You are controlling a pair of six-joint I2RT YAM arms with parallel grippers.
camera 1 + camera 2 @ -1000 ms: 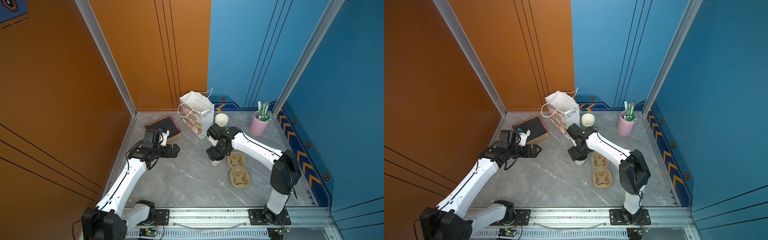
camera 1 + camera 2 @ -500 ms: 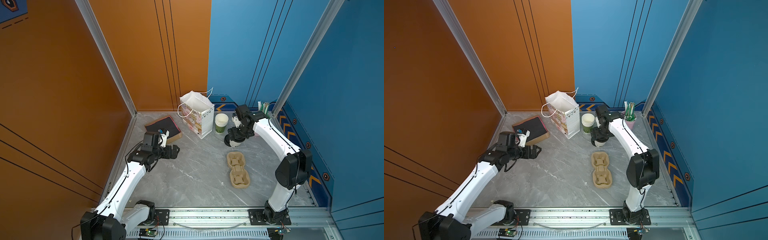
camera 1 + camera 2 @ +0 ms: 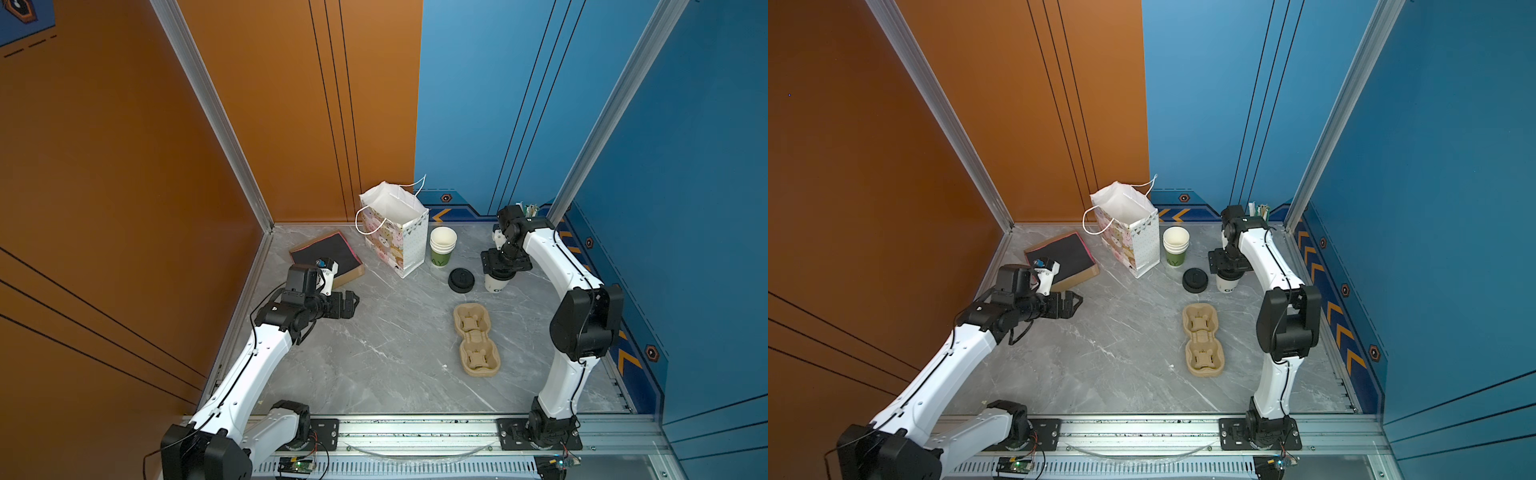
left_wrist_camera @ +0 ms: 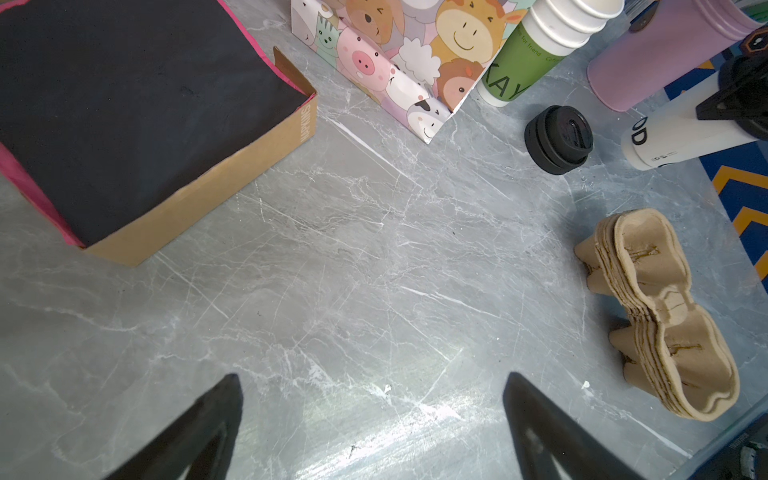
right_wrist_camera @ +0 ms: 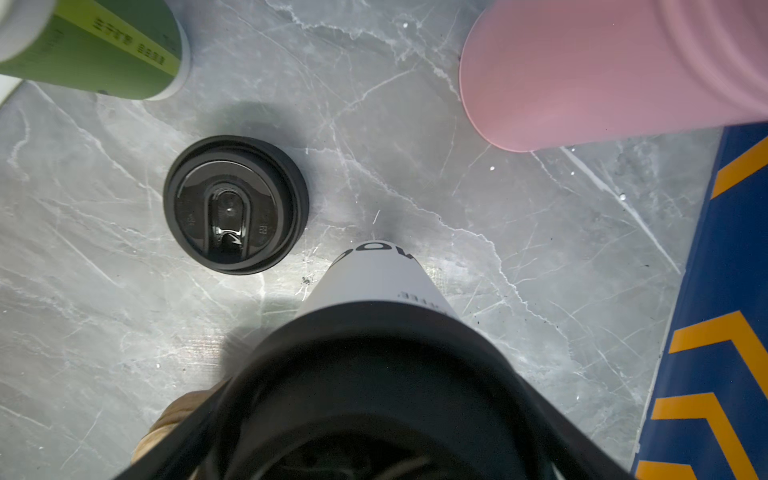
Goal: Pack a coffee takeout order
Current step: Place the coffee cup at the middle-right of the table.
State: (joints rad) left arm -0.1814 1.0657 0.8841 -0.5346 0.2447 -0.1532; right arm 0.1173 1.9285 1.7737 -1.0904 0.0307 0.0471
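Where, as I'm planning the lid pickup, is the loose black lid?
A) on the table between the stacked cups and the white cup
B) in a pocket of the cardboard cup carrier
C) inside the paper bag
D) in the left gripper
A: the black lid lies on the table, with the stacked cups on one side and the white cup on the other.

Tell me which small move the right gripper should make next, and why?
Probably let the right gripper keep its hold and move towards the cup carrier. It clasps the top of the white cup, which seems to hang upright over the table, beside the black lid but not touching it.
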